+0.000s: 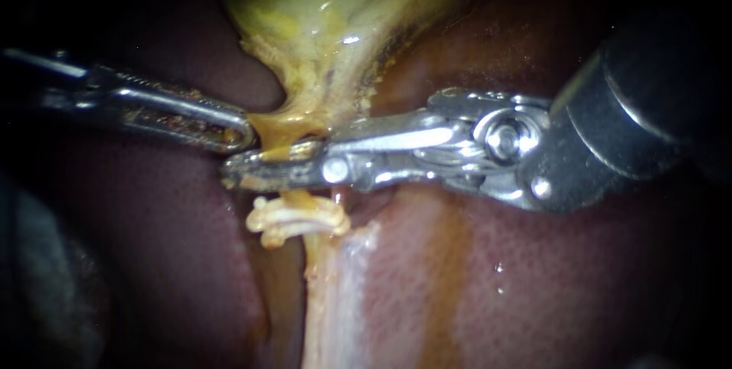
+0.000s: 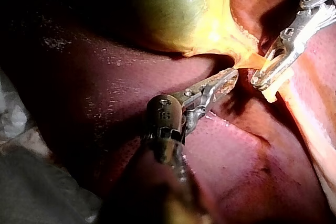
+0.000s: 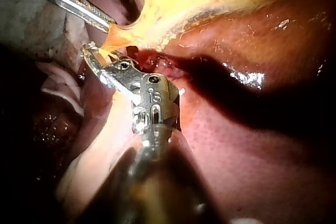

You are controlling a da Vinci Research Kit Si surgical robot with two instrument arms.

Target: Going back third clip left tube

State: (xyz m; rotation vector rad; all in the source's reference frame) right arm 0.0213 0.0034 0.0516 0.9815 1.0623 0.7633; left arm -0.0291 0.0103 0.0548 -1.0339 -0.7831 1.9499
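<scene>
**Left instrument** (image 1: 240, 134): the shaft enters the endoscope view from 9 o'clock and the tip stops just left of centre. The jaws are pressed together on a strand of tissue.

**Strand of tissue** (image 1: 278, 126): yellow-orange, and pinched from two sides by the left instrument. It stretches toward 9 o'clock off the narrow lower end of the gallbladder. The left wrist view shows the same pinch ahead of that instrument.

**Gallbladder** (image 1: 335, 18): at 12 o'clock, green-yellow and wet. It tapers toward the centre.

**Tube** (image 1: 314, 258): runs from the gallbladder's narrow end toward 6 o'clock, just left of centre. Only this one tube shows plainly, and a paler band lies along its 3 o'clock side.

**Clips** (image 1: 297, 220): pale and set close together across the tube. They sit just on the 6 o'clock side of the right instrument's jaws, near them but apart. Their count is not clear.

**Right instrument** (image 1: 248, 168): the shaft comes in from 2 o'clock, with the wrist joint right of centre. The jaws reach toward 9 o'clock, crosswise to the tube. A narrow gap shows between them, and the tube passes through it. Their tip lies just beside the left instrument's tip; I cannot tell whether the two touch. In the right wrist view the jaws straddle yellow tissue.

**Liver** (image 1: 549, 285): dark red-brown and stippled. It fills the field from 3 o'clock round through 6 to 9.
</scene>
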